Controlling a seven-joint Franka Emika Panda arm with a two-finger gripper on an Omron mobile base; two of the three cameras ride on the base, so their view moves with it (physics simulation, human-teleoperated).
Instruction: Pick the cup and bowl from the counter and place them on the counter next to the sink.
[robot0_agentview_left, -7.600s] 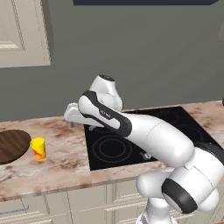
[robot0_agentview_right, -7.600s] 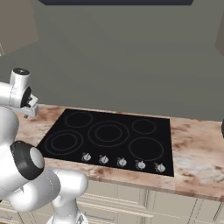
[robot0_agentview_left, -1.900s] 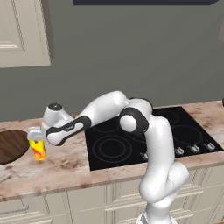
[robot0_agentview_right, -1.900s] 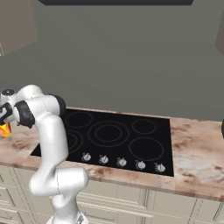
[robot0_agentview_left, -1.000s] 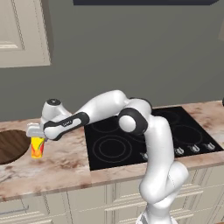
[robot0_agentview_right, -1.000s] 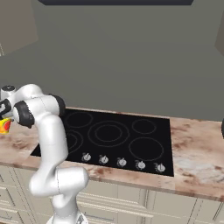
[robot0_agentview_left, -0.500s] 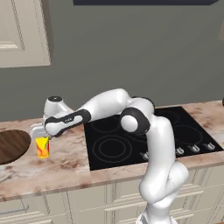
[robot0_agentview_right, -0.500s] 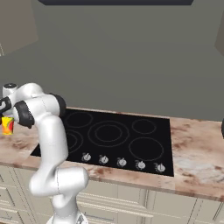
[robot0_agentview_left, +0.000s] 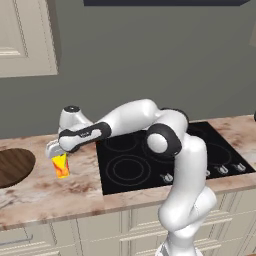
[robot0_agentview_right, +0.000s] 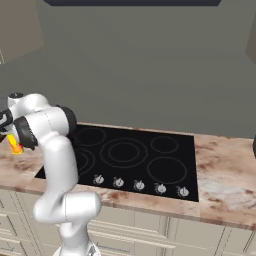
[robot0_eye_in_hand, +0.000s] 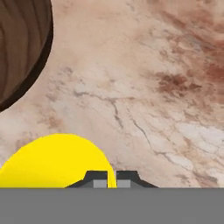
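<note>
Hanging from the gripper (robot0_agentview_left: 56, 151), the yellow cup (robot0_agentview_left: 60, 165) with red-orange blotches is held clear of the marble counter (robot0_agentview_left: 45, 192) — the jaws are pinched narrowly on its rim. The cup is seen just left of the black cooktop (robot0_agentview_left: 165, 155) and right of the dark wooden bowl (robot0_agentview_left: 14, 166), which rests on the counter. In the hand view the fingertips (robot0_eye_in_hand: 97, 179) stand nearly together at the cup's rim (robot0_eye_in_hand: 52, 161) — the bowl (robot0_eye_in_hand: 19, 48) lies apart from it.

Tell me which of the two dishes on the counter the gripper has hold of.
The small yellow cup, pinched at its rim by the gripper. The wide brown wooden bowl lies apart, untouched.
</note>
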